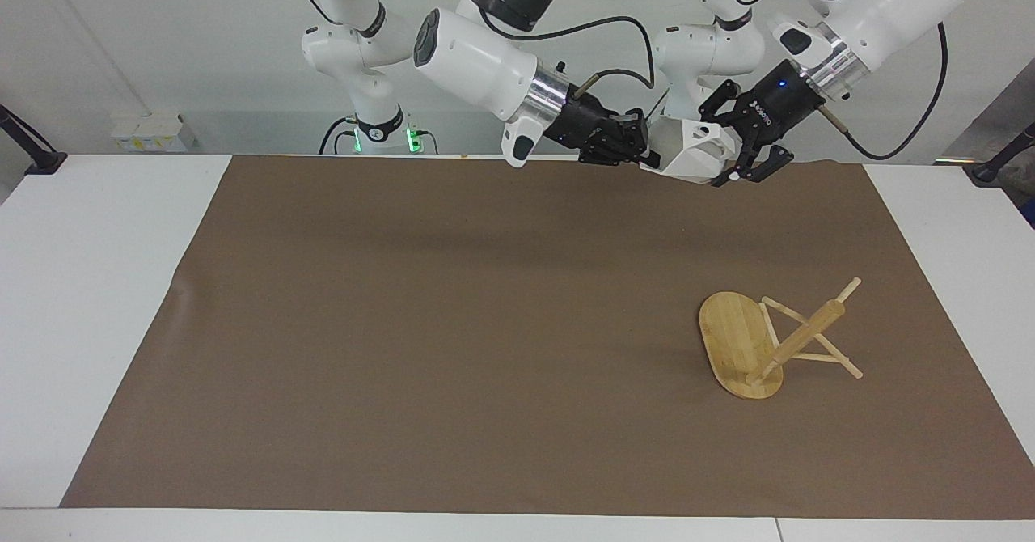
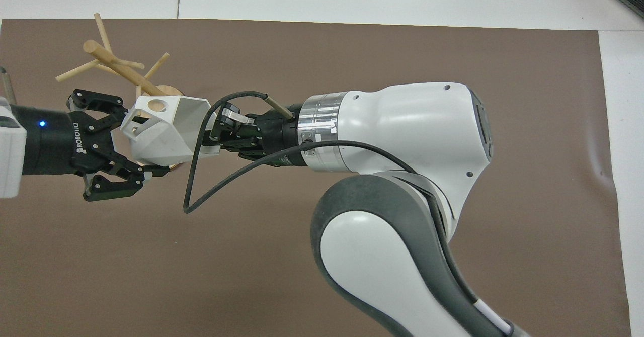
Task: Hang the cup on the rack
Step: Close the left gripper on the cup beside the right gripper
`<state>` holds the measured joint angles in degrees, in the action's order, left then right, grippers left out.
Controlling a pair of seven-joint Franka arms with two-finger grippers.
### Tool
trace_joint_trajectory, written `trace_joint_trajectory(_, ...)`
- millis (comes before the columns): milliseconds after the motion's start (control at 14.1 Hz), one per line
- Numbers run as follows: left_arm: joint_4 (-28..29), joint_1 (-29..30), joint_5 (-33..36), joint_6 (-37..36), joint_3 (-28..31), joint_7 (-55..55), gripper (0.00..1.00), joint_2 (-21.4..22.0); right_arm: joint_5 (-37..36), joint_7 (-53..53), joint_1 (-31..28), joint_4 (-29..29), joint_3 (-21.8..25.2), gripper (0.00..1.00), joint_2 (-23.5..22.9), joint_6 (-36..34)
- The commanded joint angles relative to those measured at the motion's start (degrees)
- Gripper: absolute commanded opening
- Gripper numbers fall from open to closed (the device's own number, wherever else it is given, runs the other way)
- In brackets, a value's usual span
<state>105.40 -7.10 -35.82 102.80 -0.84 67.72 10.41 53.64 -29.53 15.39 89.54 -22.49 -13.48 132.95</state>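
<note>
Facing view shows the cup (image 1: 687, 151) held in the air over the brown mat (image 1: 453, 315) at the robots' edge, between both grippers. The right gripper (image 1: 647, 154) is clamped on its rim and the left gripper (image 1: 740, 162) is closed on its base and handle side. It also shows the rack (image 1: 768, 340) standing upright on the mat toward the left arm's end. Overhead view shows the cup's (image 2: 166, 131) open mouth turned toward the right gripper (image 2: 214, 138), and there the cup covers part of the rack's (image 2: 115, 68) base.
</note>
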Motion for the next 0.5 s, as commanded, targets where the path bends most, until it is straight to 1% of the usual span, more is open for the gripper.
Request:
trace_joint_trajectory(0,1.21,-0.9,-0.83,0.47,0.32,-6.11,0.0,2.07,0.41,-0.08,0.08,0.19,-0.18,0.0,-0.23,1.79)
trace_joint_trajectory(284,1.13,-0.99,-0.82,0.73,-0.56,-6.19,0.0,2.25,0.41,-0.08,0.08,0.19,-0.18,0.0,-0.23,1.88)
trace_joint_trajectory(355,1.13,-0.99,-0.83,0.74,-0.74,-6.72,0.0,2.34,0.41,-0.08,0.08,0.28,-0.18,0.02,-0.23,1.79)
trace_joint_trajectory(426,1.04,-0.99,-0.74,0.74,-1.09,-8.11,0.0,2.34,0.41,-0.17,0.08,0.37,-0.18,0.27,-0.23,1.79)
